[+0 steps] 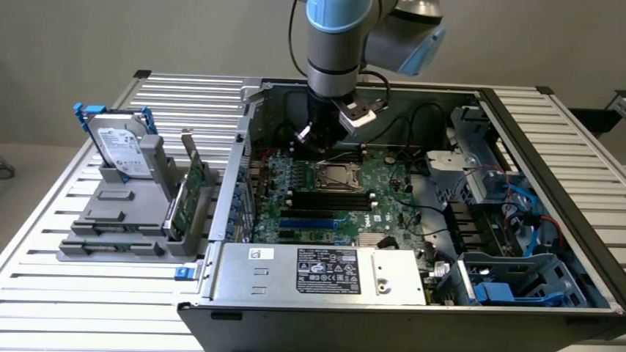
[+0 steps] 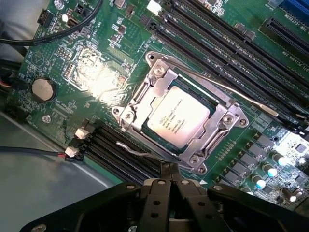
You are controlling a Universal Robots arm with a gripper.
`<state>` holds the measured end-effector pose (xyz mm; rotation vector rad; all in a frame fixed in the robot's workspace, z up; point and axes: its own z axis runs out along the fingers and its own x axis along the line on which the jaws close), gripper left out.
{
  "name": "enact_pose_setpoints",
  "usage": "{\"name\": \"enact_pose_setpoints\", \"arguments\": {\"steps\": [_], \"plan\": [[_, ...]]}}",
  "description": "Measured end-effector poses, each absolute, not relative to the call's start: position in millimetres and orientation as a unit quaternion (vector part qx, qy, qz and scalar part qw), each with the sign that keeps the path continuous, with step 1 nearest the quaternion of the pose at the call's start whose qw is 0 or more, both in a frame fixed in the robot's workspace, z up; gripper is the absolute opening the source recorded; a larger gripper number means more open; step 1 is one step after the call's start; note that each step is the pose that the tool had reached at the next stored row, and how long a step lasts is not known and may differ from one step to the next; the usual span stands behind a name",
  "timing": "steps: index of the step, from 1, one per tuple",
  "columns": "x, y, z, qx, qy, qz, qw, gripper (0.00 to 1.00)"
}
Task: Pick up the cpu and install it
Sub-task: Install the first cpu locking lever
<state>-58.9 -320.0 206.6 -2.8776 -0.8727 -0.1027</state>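
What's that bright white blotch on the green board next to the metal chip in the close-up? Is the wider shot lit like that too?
Wrist view: a white glare patch washes out part of the motherboard beside the cpu, probably a reflected lamp; the cpu's top shines only softly. Exterior view: even light, no such glare, the computer case dimmer inside than the table.

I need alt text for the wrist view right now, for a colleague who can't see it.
The cpu sits inside the metal socket bracket on the green motherboard. The gripper is shut, holding nothing, close beside one corner of the bracket. A coin battery sits on the board.
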Motion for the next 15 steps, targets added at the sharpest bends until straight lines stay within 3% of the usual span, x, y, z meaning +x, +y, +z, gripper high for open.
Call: {"name": "enact_pose_setpoints", "arguments": {"steps": [15], "plan": [[-49.0,-320.0,204.5,-0.954,-0.289,-0.034,0.066,0.11]]}}
